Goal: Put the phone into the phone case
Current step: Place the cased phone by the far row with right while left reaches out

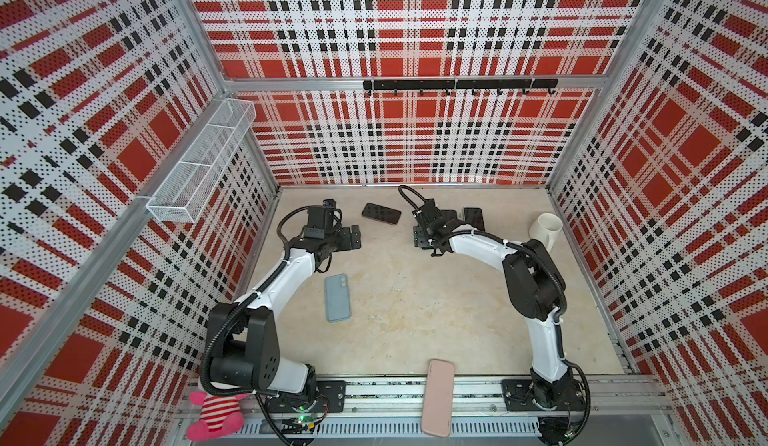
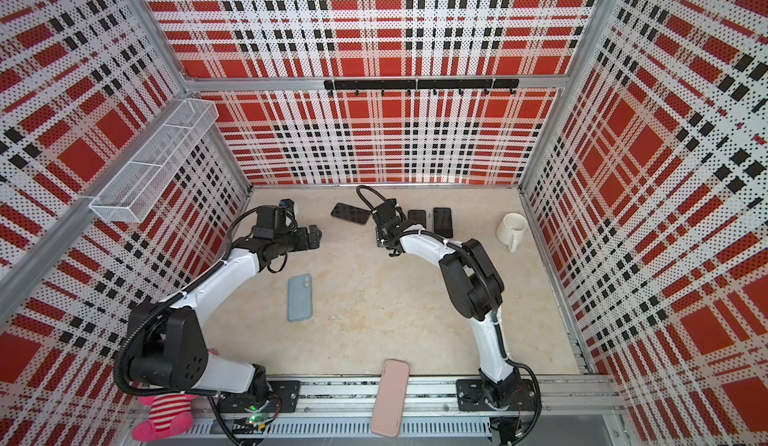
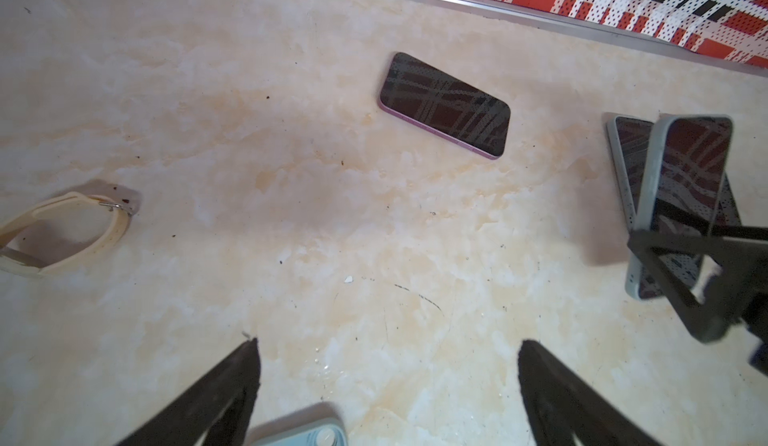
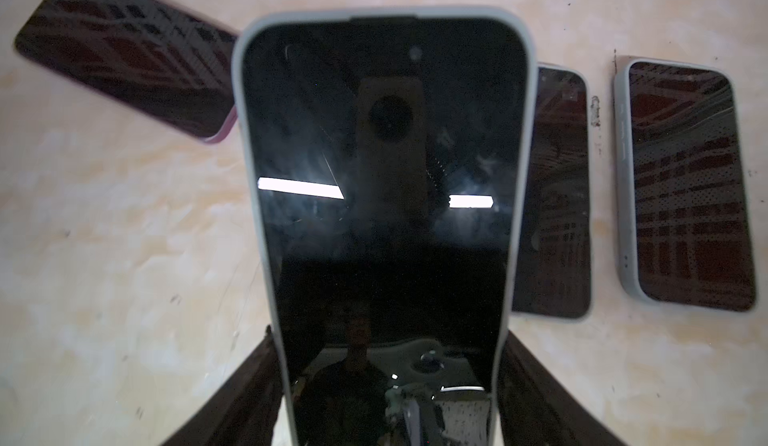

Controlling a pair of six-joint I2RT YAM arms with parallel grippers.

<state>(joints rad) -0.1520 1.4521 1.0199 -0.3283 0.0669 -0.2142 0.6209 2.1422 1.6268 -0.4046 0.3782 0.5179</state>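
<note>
Phone (image 4: 382, 174) clamped by its edges in right pincer (image 4: 386, 381); left pincer (image 3: 388, 350) wide open, empty. Risk: smooth edges may slip before reaching blue case (image 1: 337, 297).

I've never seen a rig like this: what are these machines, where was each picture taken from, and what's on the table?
Two white-and-black robot arms work over a beige table. Two pictures look down from overhead; two come from wrist cameras. The right gripper is shut on a dark-screened phone with a pale grey rim. The left gripper is open, empty. Also there: a light blue phone case, a pink phone case, a purple-rimmed phone, two other phones, a white mug.
</note>
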